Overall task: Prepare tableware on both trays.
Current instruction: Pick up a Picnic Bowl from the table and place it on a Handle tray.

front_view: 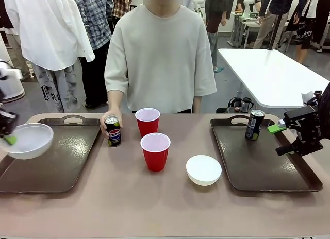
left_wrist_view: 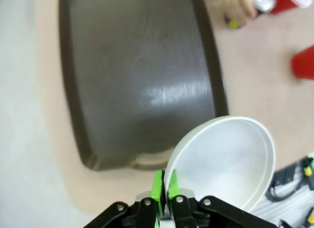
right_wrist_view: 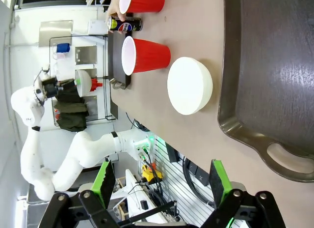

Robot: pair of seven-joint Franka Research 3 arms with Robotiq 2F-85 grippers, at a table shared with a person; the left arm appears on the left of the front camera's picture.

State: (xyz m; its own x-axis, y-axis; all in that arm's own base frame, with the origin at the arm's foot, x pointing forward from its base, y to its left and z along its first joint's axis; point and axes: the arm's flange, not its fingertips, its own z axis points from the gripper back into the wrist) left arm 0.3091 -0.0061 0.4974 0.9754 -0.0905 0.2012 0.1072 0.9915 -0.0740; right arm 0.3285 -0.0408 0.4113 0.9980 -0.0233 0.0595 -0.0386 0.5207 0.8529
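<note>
While you watch the left side, note that the left fingers (left_wrist_view: 158, 186) are pinched fully together on the rim of a white bowl (left_wrist_view: 230, 159), which sticks out ahead of them with its hollow facing the wrist camera. Beyond that bowl, past the fingertips, lies the left tray (left_wrist_view: 137, 80), bare. The bowl hangs over the tray's outer edge, and it does not touch the rim.

Your right fingers (front_view: 277, 129) stand spread wide with nothing between them. They sit over the outer rim of the right tray (front_view: 268, 167). A dark can (front_view: 254, 125) stands upright on that tray just ahead of the fingertips, apart from them.

Farther out from the right fingers, on the bare counter (front_view: 129, 203) between the trays, rests the second bowl (front_view: 203, 169). Beyond it stand two red cups (front_view: 155, 151), both upright, one behind the other. Nearer the left fingers, just beside the left tray's inner rim, the person's hand (front_view: 105, 124) grips the Pepsi can (front_view: 113, 131), standing on the counter.
</note>
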